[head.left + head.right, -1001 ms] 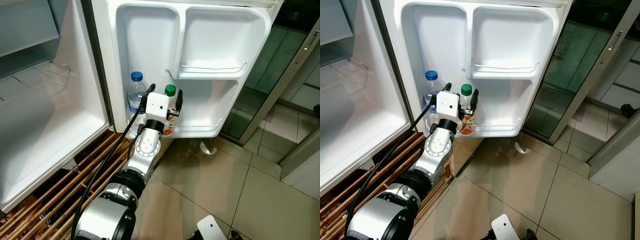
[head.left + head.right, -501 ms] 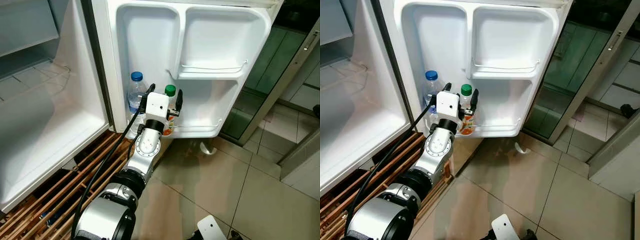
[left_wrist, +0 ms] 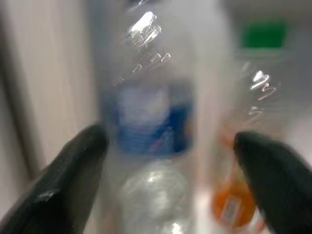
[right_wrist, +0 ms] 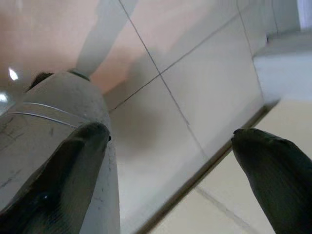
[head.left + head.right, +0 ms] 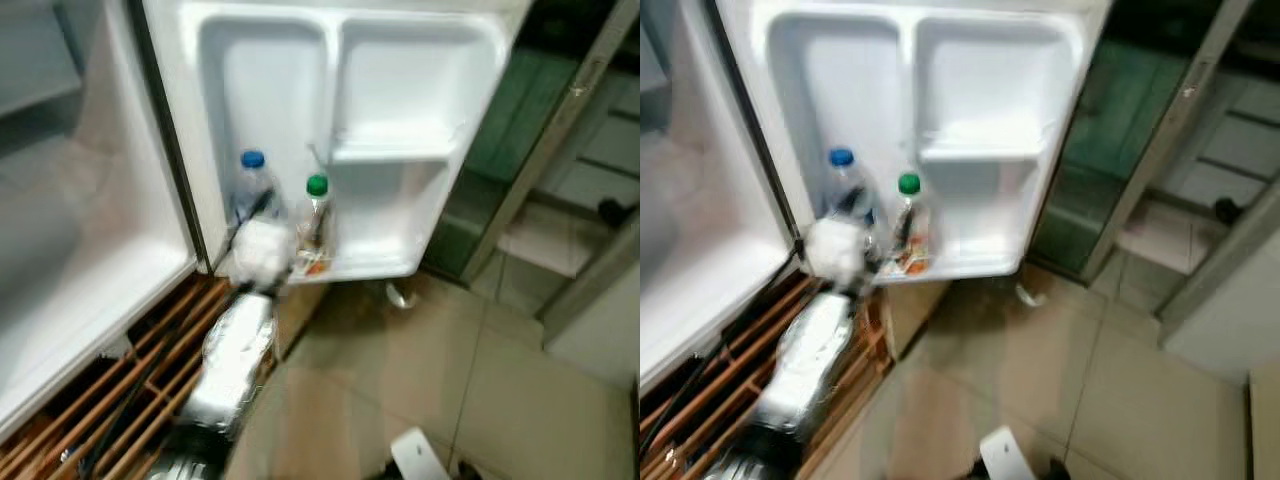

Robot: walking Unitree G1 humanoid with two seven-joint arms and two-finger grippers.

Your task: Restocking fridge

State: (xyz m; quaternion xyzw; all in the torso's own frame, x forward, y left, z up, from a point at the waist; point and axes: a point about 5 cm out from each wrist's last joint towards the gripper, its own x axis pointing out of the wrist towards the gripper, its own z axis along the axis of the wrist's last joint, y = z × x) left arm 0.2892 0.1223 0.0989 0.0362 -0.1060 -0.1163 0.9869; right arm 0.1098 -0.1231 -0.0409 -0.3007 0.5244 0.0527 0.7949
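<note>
Head views blurred. White moulded-plastic fridge door (image 5: pixel 420 150) hangs open, smooth glossy compartments with rounded corners. In its bottom door shelf (image 5: pixel 370 262) two bottles stand upright, long axes vertical, caps up: clear crinkled plastic water bottle with blue cap (image 5: pixel 250 190) on the hinge side, and a slim clear juice bottle with green cap and orange label (image 5: pixel 316 222) just beside it.

Left gripper (image 3: pixel 170 175), at the end of the silver metal arm, is at the water bottle; in the left wrist view its two black fingers (image 3: pixel 73 170) are spread wide on either side of the bottle's blue label, gripping nothing, contact not discernible through blur.

Right gripper (image 4: pixel 170 170) hangs idle over beige glossy floor tiles (image 4: pixel 195 87), fingers wide apart, empty.

Brown wooden slat pallet (image 5: pixel 120 400) lies under the fridge body.
</note>
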